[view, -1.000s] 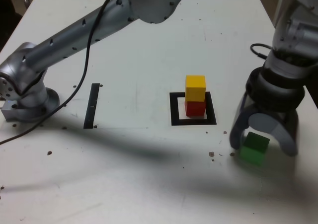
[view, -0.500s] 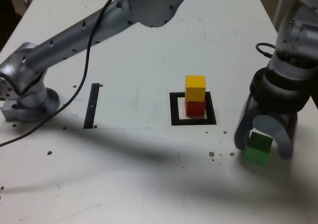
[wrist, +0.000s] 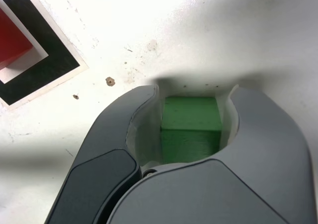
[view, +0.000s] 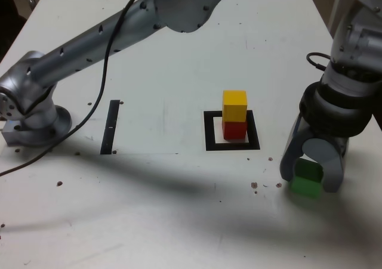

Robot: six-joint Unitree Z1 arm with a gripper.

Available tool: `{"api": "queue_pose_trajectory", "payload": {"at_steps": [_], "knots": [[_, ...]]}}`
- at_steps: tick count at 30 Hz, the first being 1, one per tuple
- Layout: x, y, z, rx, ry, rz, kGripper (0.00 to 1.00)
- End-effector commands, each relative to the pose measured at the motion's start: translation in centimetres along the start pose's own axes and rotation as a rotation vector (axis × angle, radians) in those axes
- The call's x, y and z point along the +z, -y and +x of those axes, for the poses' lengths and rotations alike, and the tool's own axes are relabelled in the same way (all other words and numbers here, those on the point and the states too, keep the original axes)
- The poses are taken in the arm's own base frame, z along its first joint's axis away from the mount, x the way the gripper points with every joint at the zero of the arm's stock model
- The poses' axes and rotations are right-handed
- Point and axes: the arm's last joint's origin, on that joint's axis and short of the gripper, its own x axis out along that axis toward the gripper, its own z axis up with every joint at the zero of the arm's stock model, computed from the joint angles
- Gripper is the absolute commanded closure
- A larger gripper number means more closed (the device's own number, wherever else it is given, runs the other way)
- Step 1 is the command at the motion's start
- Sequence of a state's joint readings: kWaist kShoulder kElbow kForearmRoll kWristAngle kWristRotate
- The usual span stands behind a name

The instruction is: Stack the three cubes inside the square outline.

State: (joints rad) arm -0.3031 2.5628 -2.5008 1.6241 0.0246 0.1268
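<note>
white table [view: 179, 209] with the z1 arm [view: 89, 42] sweeping from its base at the exterior view's left, over the far side, and down to the gripper [view: 310, 176] at the near right.

square outline [view: 232, 130] sits mid-table, right of the thin black strip [view: 110, 126]. red cube [view: 234, 129] is inside it, yellow cube [view: 234, 105] on top, edges roughly lined up. two of three done, by my read.

green cube [view: 308, 177] is on the table, outside the outline, to its near right in the exterior view, well apart from the stack. the key relation: it's directly between the two fingers, not off to a side. wrist view shows the green cube [wrist: 191, 127] flanked by both grey fingers [wrist: 119, 129], with the faces meeting the pads about square. the cube has no long axis to worry about. jaws look pressed in against its sides, pinching it; i can't see a gap on either side, though contact on the wrist view's right is hard to confirm.

vs a second ago: the fingers were spread wide around the cube with clear daylight. now they've drawn in to its sides. the cube has also shifted and squared up slightly. stack and outline unchanged.

next move likely needs a straight lift, then carry far-left to above the yellow cube. risk: clipping the stack if the lift is low.
</note>
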Motion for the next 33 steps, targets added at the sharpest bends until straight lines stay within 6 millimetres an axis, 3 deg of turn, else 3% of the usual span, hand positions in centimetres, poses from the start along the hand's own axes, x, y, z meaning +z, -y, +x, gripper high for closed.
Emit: {"api": "queue_pose_trajectory", "payload": {"at_steps": [1,6,16,25,33], "knots": [[-0.1,0.1,0.3,-0.005,-0.021,0.003,0.7],[-0.4,0.1,-0.4,0.0,-0.011,0.002,0.7],[-3.5,0.0,-4.9,0.066,0.033,-0.002,0.7],[-8.5,-1.7,-9.2,0.085,0.065,-0.076,0.7],[-13.2,-3.0,-10.7,0.074,0.031,-0.162,0.7]]}}
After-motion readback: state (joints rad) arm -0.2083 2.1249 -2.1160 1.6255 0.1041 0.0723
